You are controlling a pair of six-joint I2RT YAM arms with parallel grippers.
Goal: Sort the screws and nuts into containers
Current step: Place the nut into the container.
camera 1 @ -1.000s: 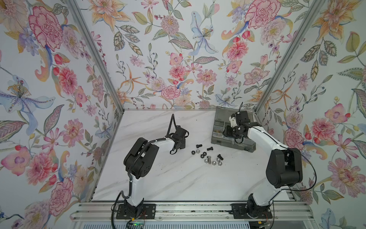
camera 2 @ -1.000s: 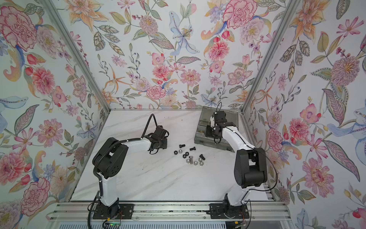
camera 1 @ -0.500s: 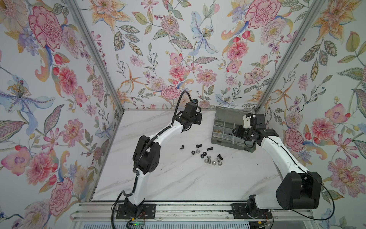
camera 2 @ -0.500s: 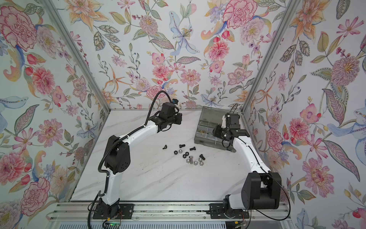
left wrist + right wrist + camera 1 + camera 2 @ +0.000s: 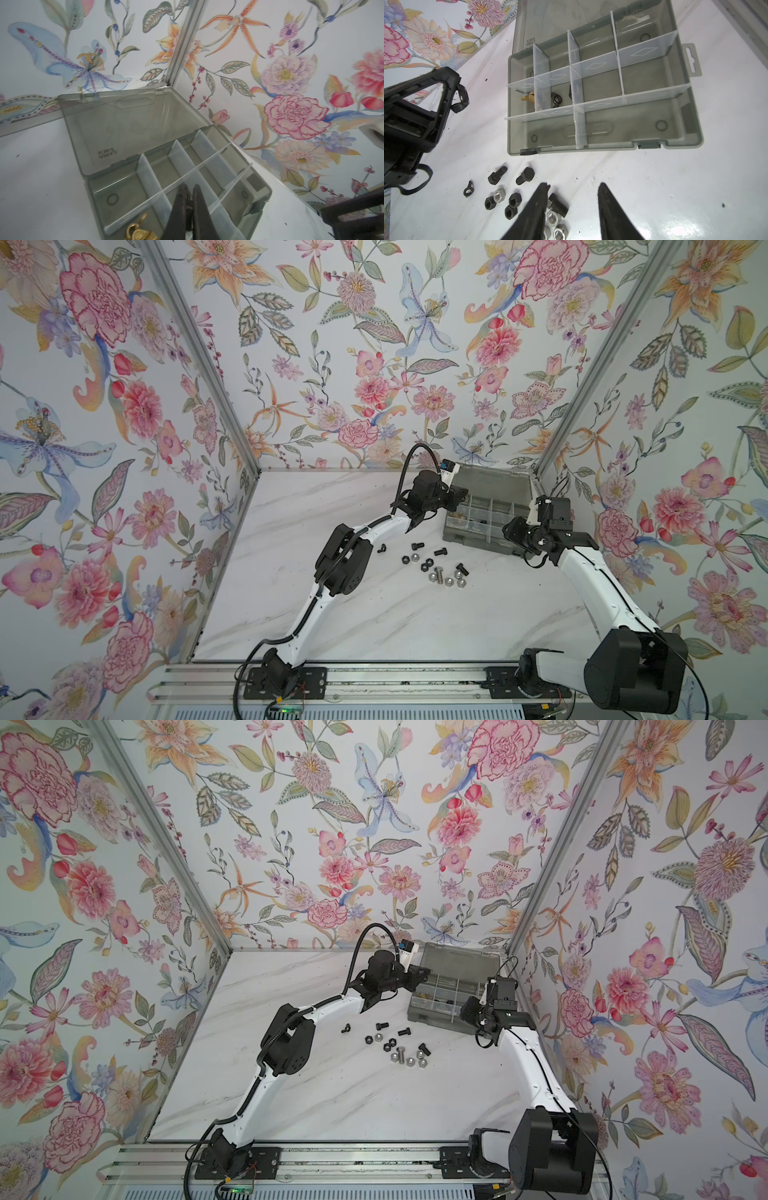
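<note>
Left tool [image 5: 190, 187] is pinched shut over the organizer box [image 5: 128, 187], beside the brass wing nut [image 5: 137, 230]. Something dark may sit between the tips, I can't tell. Right tool [image 5: 573, 185] is half open and empty, just off the box's near wall. Loose screws and nuts [image 5: 432, 568] lie on the desk [image 5: 332, 497], about 8 o'clock from the right tool in a top view. Nearest is the black hex screw [image 5: 557, 204], lying flat, long axis slanted across my jaw gap, just beside one finger. Right arm is nearer, so I'd pick with that.
</note>
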